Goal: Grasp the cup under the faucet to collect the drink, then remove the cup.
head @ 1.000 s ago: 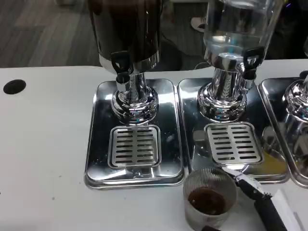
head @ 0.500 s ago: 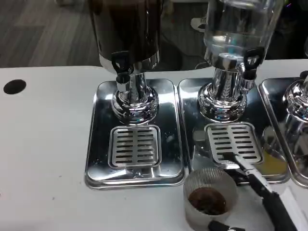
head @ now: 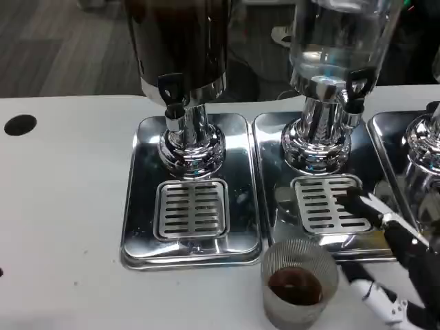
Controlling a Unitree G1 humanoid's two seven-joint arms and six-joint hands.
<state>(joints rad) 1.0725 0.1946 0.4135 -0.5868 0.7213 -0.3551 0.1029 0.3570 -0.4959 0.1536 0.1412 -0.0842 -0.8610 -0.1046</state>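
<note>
The cup (head: 295, 283), clear and ribbed with dark drink in its bottom, stands on the white table (head: 62, 227) just in front of the middle dispenser's tray (head: 275, 227), off the drip grille (head: 330, 204). The right hand (head: 388, 258) sits just right of the cup, its fingers (head: 364, 206) spread wide and holding nothing: one reaches over the grille, another lies low beside the cup without clearly touching it. The dark dispenser's faucet (head: 172, 96) hangs well left of the cup.
</note>
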